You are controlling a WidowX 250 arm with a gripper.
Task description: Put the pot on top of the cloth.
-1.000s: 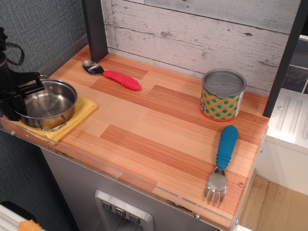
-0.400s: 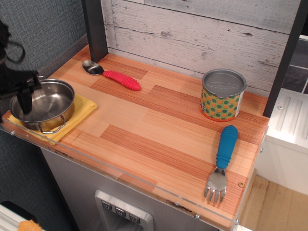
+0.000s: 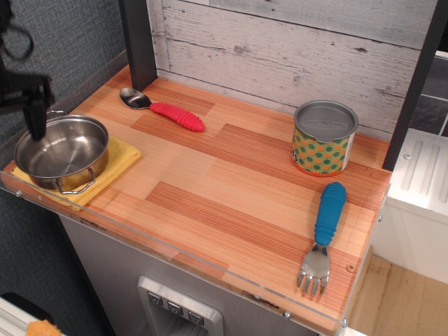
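Pot (image 3: pixel 61 154) on cloth (image 3: pixel 120 159), empty | gripper (image 3: pixel 33 112) above rim (jaw state unclear) | can (image 3: pixel 323 137) lidded

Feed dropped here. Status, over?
Hand above pot's rim, holding nothing. Pot sits on cloth. Nothing in the way.

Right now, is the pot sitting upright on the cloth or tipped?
Upright. The pot sits level on the yellow cloth, its open top facing up and empty; the gripper is above its rim, apart from it.
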